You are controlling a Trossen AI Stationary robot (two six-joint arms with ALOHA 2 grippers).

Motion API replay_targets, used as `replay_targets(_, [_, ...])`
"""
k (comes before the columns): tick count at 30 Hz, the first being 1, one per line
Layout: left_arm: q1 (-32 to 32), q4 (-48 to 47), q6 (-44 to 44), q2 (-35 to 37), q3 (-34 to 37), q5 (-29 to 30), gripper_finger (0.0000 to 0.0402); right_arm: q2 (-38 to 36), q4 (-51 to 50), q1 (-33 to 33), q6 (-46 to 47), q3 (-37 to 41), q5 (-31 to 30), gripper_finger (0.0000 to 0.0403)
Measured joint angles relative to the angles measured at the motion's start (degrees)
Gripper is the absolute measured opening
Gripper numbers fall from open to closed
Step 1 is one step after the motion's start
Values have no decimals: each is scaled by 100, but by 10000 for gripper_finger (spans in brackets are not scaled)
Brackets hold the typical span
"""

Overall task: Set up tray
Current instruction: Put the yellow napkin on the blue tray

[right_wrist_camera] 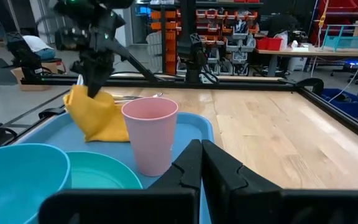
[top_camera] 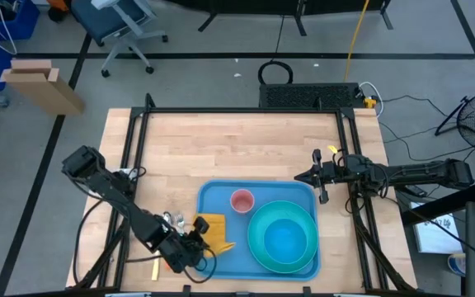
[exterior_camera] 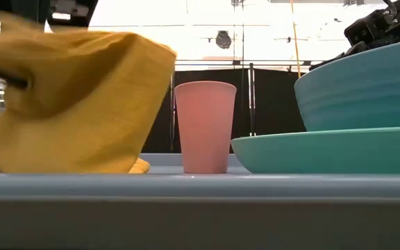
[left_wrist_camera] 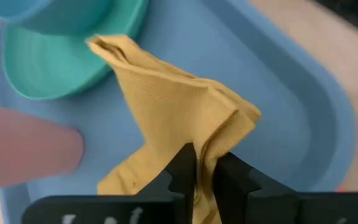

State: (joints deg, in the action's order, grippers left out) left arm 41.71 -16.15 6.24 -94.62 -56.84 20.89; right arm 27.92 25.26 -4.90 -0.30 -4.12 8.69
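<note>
The light-blue tray (top_camera: 221,256) lies at the table's near edge, also visible in the left wrist view (left_wrist_camera: 291,99). On it stand a pink cup (top_camera: 242,200) and a teal plate (top_camera: 303,260) carrying a blue bowl (top_camera: 285,239). A yellow cloth napkin (top_camera: 213,231) sits at the tray's left end, bunched up. My left gripper (top_camera: 195,245) is over the tray's left edge, shut on the napkin (left_wrist_camera: 166,93). My right gripper (top_camera: 320,177) hovers shut beyond the tray's far right corner, touching nothing; its shut fingers (right_wrist_camera: 201,163) point at the cup (right_wrist_camera: 151,134). My left gripper pinches a bunched fold of the yellow napkin (left_wrist_camera: 213,146) between its two fingers, several layers thick. It comes from above, slanting in from the table's left side (right_wrist_camera: 95,81). The napkin hangs below the fingers, and its lower part (exterior_camera: 134,167) rests on the tray floor.
Metal cutlery (top_camera: 172,220) lies on the wood just left of the tray, next to the left arm. A small yellow strip (top_camera: 153,271) lies near the table's near left corner. Bare wooden tabletop (top_camera: 237,148) stretches toward the far edge, framed by black rails.
</note>
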Motion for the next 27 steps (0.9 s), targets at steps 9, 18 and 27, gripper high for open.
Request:
replay_targets(9, [22,17,-479,855,-2,-383,90,0,-24,0,-13,-1,7,0])
replay_targets(18, [77,-387,-1305,887,-4,-529,168,0,-24,1,4,-2,11,0])
replay_targets(27, [-780,-1868,-4511,917,-2,110,258,0,1,1,9,0,11,0])
